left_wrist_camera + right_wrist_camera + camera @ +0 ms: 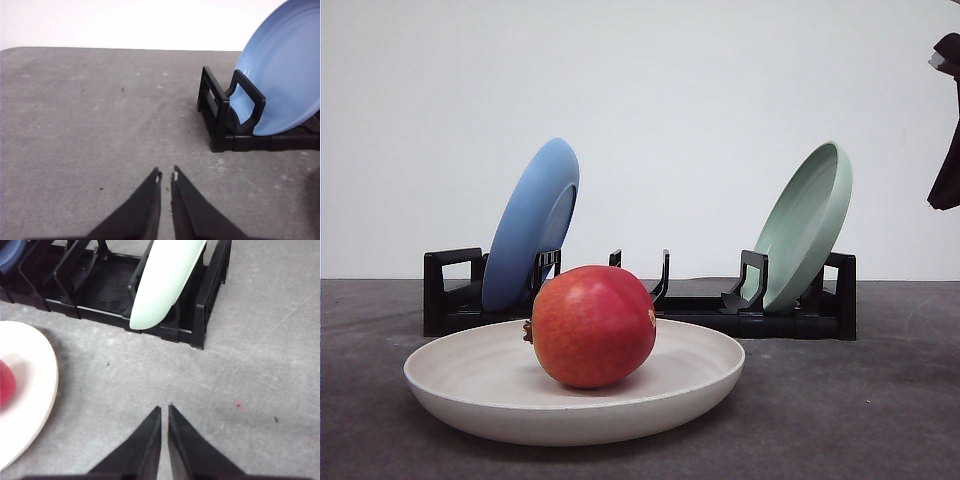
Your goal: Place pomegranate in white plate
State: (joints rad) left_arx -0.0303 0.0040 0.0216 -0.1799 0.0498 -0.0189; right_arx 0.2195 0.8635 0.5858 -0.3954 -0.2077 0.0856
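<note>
Pomegranate (pixel 593 326) sits in the white plate (pixel 470 385), resting on the plate floor, roughly centred, dark nub pointing sideways. Task looks done from here.

Risks, as I judge them:
- Fruit is round and the plate is shallow. Any bump to the plate rim could roll it; the raised rim should catch it, but not a hard knock.
- My right gripper (pixel 164 412) is well to the right of the plate and high above it, plate off to one side of the fingers. A sideways sweep at this height would pass above that rim.
- The dish rack (pixel 200 315) with the pale green plate (pixel 165 285) stands ahead of my right fingers. Pushing forward could hit it and tip that plate.
- Blue plate (pixel 285 75) leans in the rack ahead of my left gripper (pixel 166 175), off to one side; same hazard.

Pose: both grippers empty, jaws nearly together with only a thin slit between the tips, hovering over bare grey table (pixel 100 125), pointing forward and down. Neither touches anything. Safest exit is probably straight up and back.
</note>
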